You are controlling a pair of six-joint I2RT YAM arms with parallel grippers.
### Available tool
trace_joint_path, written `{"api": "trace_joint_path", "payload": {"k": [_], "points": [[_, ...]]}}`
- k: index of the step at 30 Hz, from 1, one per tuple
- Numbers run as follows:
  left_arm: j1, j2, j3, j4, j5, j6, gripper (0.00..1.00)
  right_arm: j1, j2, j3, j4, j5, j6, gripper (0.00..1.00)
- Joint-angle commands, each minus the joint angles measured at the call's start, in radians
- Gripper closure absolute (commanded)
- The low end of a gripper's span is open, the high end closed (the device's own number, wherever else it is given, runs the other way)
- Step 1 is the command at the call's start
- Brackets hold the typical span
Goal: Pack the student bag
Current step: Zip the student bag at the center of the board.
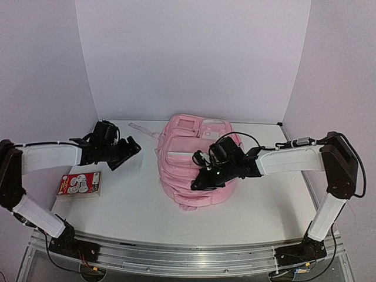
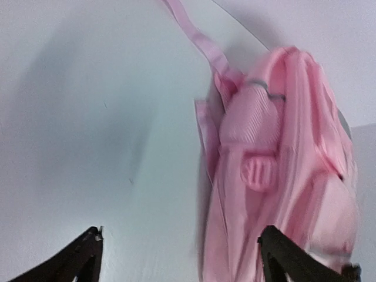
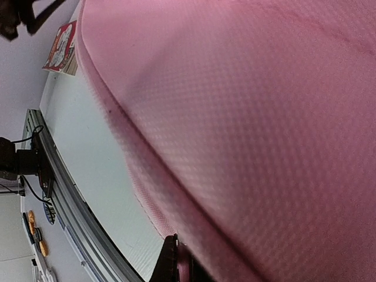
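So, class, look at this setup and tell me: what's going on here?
Two robot arms are working on a pink student bag that stands in the middle of the table. The right end effector presses against the bag's front, though whether it grips the fabric cannot be told. The left end effector hangs open over the table beside the bag, holding nothing. A red printed pack lies near the left edge, not yet packed.

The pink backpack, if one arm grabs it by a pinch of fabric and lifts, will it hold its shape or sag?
Likely sag: the student bag is soft fabric, slumped and creased on the table, so a pinch would probably lift only cloth first. It looks slack, not stuffed, so probably light. Its loose strap would likely trail.
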Motion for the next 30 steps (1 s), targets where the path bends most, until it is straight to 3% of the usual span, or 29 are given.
{"api": "trace_joint_path", "payload": {"k": [1,6,9,11,16,17,19,20,21,26,30], "points": [[-0.156,-0.197,-0.216,0.156,0.175,-0.124,0.01,0.044,0.058,0.061,0.058,-0.051,0.061,1.00],[-0.255,-0.134,-0.336,0.455,0.295,-0.220,0.02,0.046,0.065,0.057,0.063,-0.061,0.071,1.00],[-0.262,-0.048,-0.344,0.523,0.352,-0.238,0.15,0.048,0.060,0.046,0.065,-0.059,0.078,1.00],[-0.268,0.004,-0.319,0.538,0.356,-0.228,0.16,0.047,0.057,0.043,0.066,-0.057,0.080,1.00],[-0.270,0.132,-0.269,0.666,0.387,-0.239,0.32,0.051,0.061,0.045,0.070,-0.048,0.088,1.00],[-0.270,0.157,-0.257,0.688,0.402,-0.243,0.40,0.051,0.061,0.046,0.069,-0.045,0.088,1.00],[-0.270,0.200,-0.236,0.713,0.401,-0.255,0.85,0.052,0.061,0.047,0.069,-0.039,0.089,1.00],[-0.270,0.209,-0.232,0.713,0.390,-0.256,0.95,0.052,0.059,0.046,0.069,-0.038,0.090,1.00],[-0.269,0.214,-0.228,0.704,0.373,-0.255,1.00,0.051,0.055,0.044,0.067,-0.035,0.090,1.00],[-0.268,0.152,-0.158,0.326,0.135,-0.193,1.00,0.048,-0.008,0.011,-0.051,0.032,0.076,1.00],[-0.240,0.127,-0.132,0.152,0.059,-0.180,1.00,0.006,-0.088,-0.043,-0.192,0.058,0.095,1.00]]}}
